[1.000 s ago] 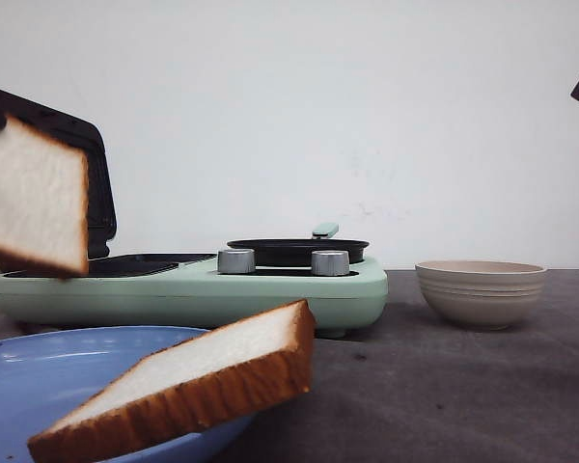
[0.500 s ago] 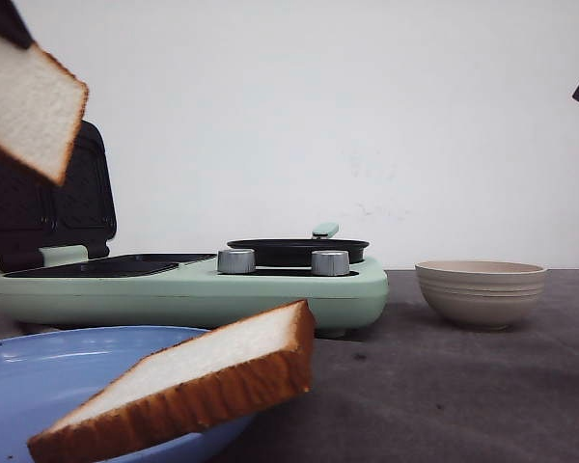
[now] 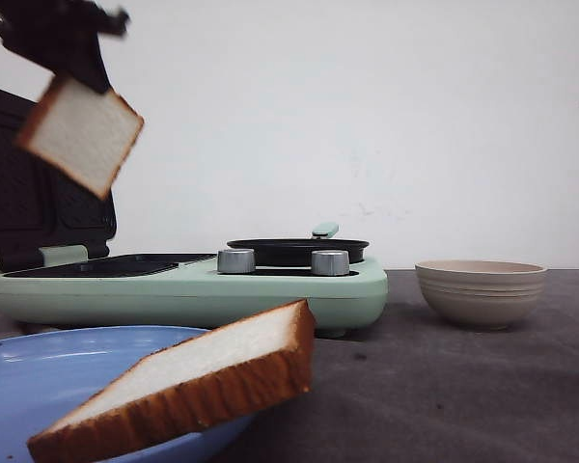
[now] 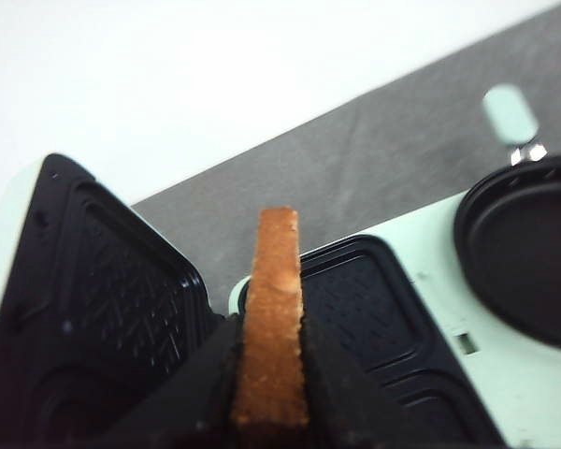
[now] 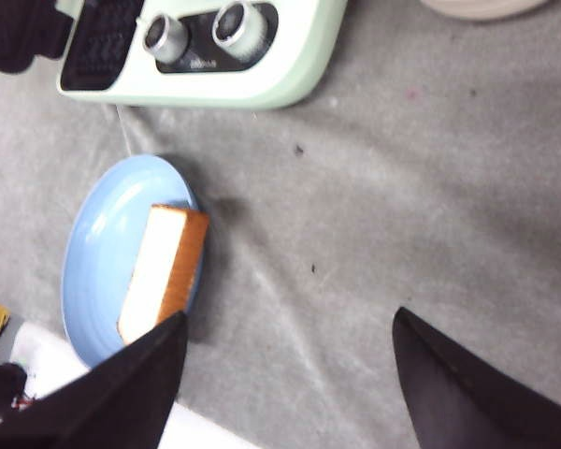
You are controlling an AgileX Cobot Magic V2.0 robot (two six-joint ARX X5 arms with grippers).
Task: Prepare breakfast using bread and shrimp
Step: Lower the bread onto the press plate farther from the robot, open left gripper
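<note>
L gripper [image 4: 269, 374]: fingers pressed onto both faces of one bread slice [image 3: 81, 133], pinching it edge-on. Front view: the held slice hangs in the air, tilted to a diamond, up at far left, above the open sandwich-maker section, w/ the dark arm parts over it. L wrist view: crust edge [image 4: 273, 309] faces the cam; below it the ridged black lower plate [image 4: 374, 327]; the raised lid [image 4: 84, 309], same black waffle pattern, stands open to one side. Slice touches neither plate nor lid as far as visible.

R gripper [image 5: 285, 374]: fingers spread wide apart, nothing between them. It hangs high over the grey cloth-covered table [image 3: 463, 386], well apart from the appliance. In the front view only a dark tip shows at the right edge.

Second bread slice [image 3: 188, 381]: lies on the blue plate [image 3: 39, 371], near front-left of the table. It leans on the plate's rim, one corner overhanging toward the table. Pale face up, brown crust toward the cam. R wrist view confirms: slice [image 5: 164, 271] sits along the plate's side nearest the table centre.

Mint-green breakfast machine [image 3: 270, 289] behind the plate: two metal knobs [image 3: 236, 260] on its front, small black pan [image 3: 297, 251] w/ green handle on the right half.

Beige bowl [image 3: 481, 289] stands to the right of the machine, apart from it. Contents not visible.
</note>
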